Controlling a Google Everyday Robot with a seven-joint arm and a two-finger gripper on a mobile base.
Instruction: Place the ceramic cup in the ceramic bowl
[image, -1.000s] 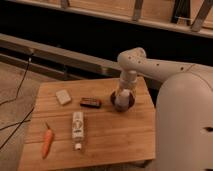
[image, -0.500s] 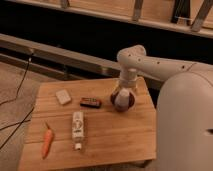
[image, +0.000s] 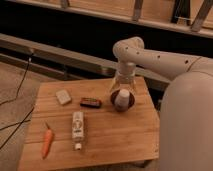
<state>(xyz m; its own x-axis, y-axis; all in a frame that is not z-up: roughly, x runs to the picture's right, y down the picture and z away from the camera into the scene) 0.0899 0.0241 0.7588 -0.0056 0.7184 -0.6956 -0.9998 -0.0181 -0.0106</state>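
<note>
The dark maroon ceramic bowl (image: 131, 101) sits near the right edge of the wooden table (image: 105, 135). The white tapered ceramic cup (image: 121, 101) stands inside the bowl, its lower part within the rim. My gripper (image: 123, 86) hangs straight down from the white arm, directly over the cup and well above its top. It does not touch the cup.
On the table lie a pale sponge-like block (image: 63, 96), a small dark bar (image: 90, 102), a white labelled bottle (image: 77, 128) on its side and an orange carrot (image: 47, 142). The robot's white body (image: 187, 125) fills the right side. Cables (image: 17, 95) hang at left.
Hardly anything has shifted. The cup stays in the bowl beneath the gripper, but the arm has risen a little.
</note>
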